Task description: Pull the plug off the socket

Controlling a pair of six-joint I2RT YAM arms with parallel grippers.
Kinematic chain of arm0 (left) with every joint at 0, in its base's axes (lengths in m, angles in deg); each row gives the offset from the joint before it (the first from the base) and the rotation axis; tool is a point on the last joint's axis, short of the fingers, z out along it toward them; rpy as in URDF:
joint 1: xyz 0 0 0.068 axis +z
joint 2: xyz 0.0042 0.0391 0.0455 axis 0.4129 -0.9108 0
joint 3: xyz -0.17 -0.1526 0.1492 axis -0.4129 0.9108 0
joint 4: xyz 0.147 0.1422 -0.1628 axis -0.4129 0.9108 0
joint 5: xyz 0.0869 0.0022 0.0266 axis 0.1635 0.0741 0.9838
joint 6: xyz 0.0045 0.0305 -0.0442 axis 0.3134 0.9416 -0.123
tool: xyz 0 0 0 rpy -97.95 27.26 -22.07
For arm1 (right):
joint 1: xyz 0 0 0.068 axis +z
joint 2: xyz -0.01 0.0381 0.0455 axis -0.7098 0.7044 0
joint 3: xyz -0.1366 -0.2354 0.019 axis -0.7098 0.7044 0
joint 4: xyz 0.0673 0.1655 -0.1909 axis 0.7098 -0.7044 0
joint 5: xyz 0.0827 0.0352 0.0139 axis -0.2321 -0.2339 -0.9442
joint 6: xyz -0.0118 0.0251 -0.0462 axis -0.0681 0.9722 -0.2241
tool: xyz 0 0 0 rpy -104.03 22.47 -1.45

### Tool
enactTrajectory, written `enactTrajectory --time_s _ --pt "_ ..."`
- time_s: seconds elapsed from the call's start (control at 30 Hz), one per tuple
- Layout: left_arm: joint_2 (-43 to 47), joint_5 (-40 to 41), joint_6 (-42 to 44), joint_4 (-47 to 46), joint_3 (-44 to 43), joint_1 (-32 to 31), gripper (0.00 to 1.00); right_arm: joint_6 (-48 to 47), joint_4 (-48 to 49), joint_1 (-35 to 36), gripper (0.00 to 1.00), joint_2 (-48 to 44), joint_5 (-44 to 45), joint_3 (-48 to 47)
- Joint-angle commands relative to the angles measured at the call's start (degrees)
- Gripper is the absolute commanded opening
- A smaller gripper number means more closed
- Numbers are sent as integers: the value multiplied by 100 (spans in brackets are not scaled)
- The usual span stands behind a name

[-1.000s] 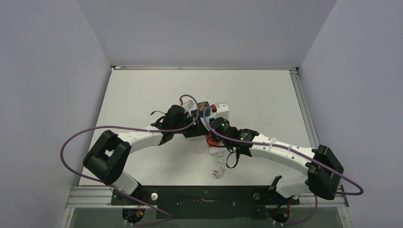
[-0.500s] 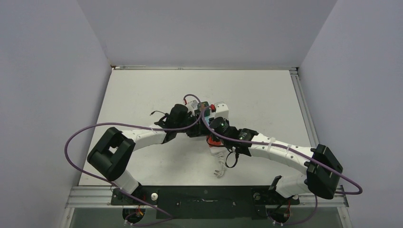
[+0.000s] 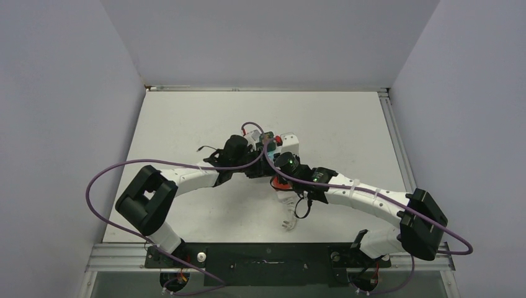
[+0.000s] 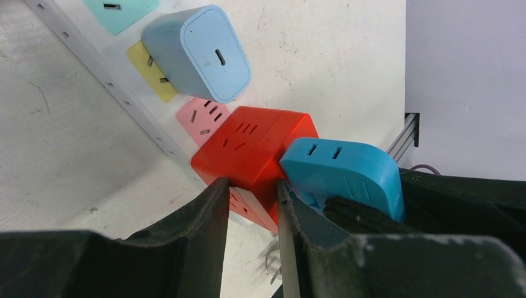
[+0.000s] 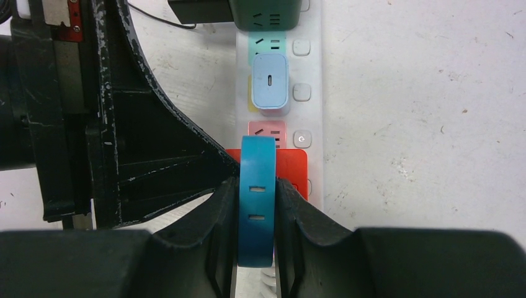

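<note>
The socket, a long white power strip, lies mid-table. A red cube adapter sits plugged into its end outlet. A blue plug sticks into the cube's side. My right gripper is shut on the blue plug, one finger flat on each face. My left gripper comes from the left, its fingers pinched on the red cube's near corner.
A light blue charger is plugged in next to the pink outlet. A dark green adapter occupies the far outlet. The strip's white cord coils towards the near edge. Grey walls enclose the table.
My left gripper has narrowed from half open down onto the red cube and edged right towards the strip. The right gripper has kept its hold on the blue plug.
</note>
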Motion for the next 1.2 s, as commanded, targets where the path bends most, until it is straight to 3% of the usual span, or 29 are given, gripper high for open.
enactTrajectory --time_s 0.0,0.3,1.17 --pt "-222 138 273 489 -91 -218 24 192 359 -217 5 -165 -190 -86" --pt "-303 199 303 547 -122 -321 23 342 593 -688 5 -535 -804 254" --pt "-461 279 404 680 -215 -394 23 124 925 -95 5 -646 -285 359"
